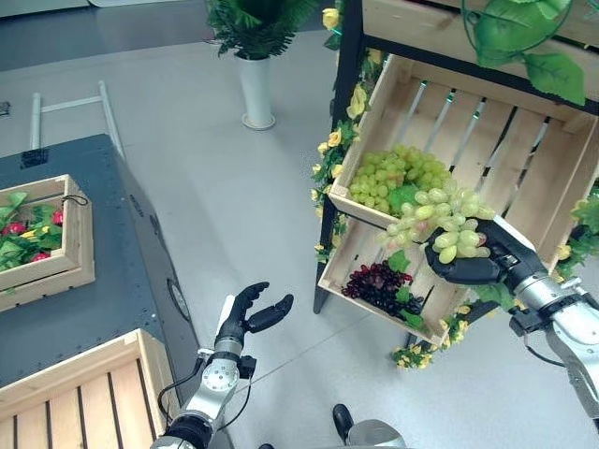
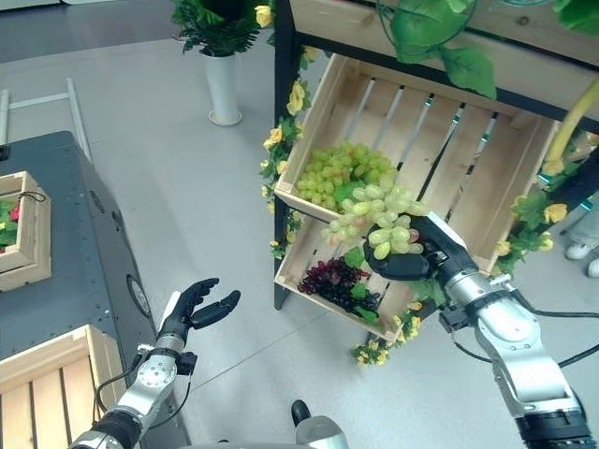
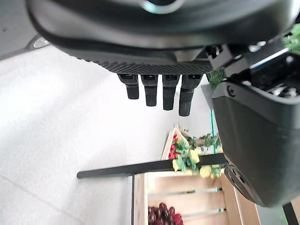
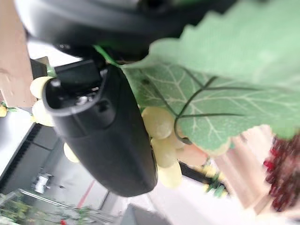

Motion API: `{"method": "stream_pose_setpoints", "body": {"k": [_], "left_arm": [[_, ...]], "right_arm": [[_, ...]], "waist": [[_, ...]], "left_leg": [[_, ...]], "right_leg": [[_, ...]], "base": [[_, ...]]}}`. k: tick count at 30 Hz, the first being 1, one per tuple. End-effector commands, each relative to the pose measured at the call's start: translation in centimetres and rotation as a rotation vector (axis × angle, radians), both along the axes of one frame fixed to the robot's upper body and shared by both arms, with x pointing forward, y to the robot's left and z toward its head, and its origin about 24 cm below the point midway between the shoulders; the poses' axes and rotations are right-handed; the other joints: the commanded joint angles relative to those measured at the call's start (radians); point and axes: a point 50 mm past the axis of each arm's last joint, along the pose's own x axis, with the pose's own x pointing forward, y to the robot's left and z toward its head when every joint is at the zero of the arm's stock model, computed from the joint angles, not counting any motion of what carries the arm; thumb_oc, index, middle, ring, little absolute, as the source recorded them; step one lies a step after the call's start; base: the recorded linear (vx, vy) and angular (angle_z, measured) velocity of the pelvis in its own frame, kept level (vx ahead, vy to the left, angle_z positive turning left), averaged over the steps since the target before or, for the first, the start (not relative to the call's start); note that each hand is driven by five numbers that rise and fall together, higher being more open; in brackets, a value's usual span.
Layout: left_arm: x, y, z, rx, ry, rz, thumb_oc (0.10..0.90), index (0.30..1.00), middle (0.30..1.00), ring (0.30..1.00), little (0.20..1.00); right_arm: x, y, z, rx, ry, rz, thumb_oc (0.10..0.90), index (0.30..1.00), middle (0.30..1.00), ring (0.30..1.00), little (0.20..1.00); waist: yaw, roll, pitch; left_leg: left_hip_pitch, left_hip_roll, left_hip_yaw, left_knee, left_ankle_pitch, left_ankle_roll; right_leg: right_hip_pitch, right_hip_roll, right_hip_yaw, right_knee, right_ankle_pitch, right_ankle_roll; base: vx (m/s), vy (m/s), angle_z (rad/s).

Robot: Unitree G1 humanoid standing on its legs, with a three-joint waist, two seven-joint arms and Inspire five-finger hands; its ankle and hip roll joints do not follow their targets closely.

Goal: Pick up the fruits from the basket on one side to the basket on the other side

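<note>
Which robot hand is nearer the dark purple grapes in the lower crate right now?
Right. The right robot hand, shut on a green grape bunch, sits just beside and above the dark purple grapes. The left robot hand hangs open over the floor, farther off.

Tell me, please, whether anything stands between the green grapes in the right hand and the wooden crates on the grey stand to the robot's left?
Only the left hand does. The right hand holds the green grape bunch just outside the shelf crate. Between it and the empty slatted crate lies bare floor, with the open left hand hovering there, which could be moved aside.
</note>
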Motion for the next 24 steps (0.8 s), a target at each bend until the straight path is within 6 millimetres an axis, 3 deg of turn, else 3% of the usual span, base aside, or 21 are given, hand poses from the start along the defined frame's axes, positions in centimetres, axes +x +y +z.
{"method": "stream_pose_setpoints", "body": {"k": [1,11,19,24], "left_arm": [[2.5,-0.2,2.2,0.014,-0.125,-0.061,0.800,0.900,0.900,0.900,0.900],[1.6,-0.9,1.1,0.037,-0.071,-0.103,0.800,0.900,0.900,0.900,0.900],[0.9,-0.2,0.1,0.071,-0.016,-0.104,0.800,0.900,0.900,0.900,0.900],[0.7,-0.2,-0.1,0.076,-0.003,-0.114,0.800,0.900,0.900,0.900,0.900]], "right_arm": [[-0.2,-2.5,12.5,-0.064,-0.630,-0.126,0.400,0.300,0.300,0.300,0.300],[0.7,-5.2,16.5,-0.228,-0.701,-0.302,0.400,0.300,0.300,0.300,0.300],[1.9,-8.6,17.3,-0.220,-0.590,-0.455,0.400,0.300,0.300,0.300,0.300],[3.1,-9.2,17.4,-0.224,-0.512,-0.472,0.400,0.300,0.300,0.300,0.300]], "waist": [[0.033,-0.002,-0.081],[0.059,-0.016,-0.110],[0.099,-0.030,-0.116],[0.114,-0.032,-0.122]], "left_leg": [[0.000,-0.024,-0.025,0.010,-0.110,0.018],[-0.009,-0.027,-0.043,0.010,-0.113,0.016],[-0.014,-0.030,-0.074,0.010,-0.110,0.014],[-0.011,-0.032,-0.089,0.010,-0.111,0.010]], "right_leg": [[-0.006,0.109,-0.002,0.001,0.011,-0.037],[-0.007,0.112,-0.013,0.001,0.005,-0.034],[0.000,0.107,-0.042,0.001,0.001,-0.035],[0.007,0.104,-0.055,0.001,-0.004,-0.038]], "base": [[0.00,0.005,-0.13],[0.00,0.006,-0.02],[-0.01,-0.002,0.04],[0.01,0.011,0.06]]}}
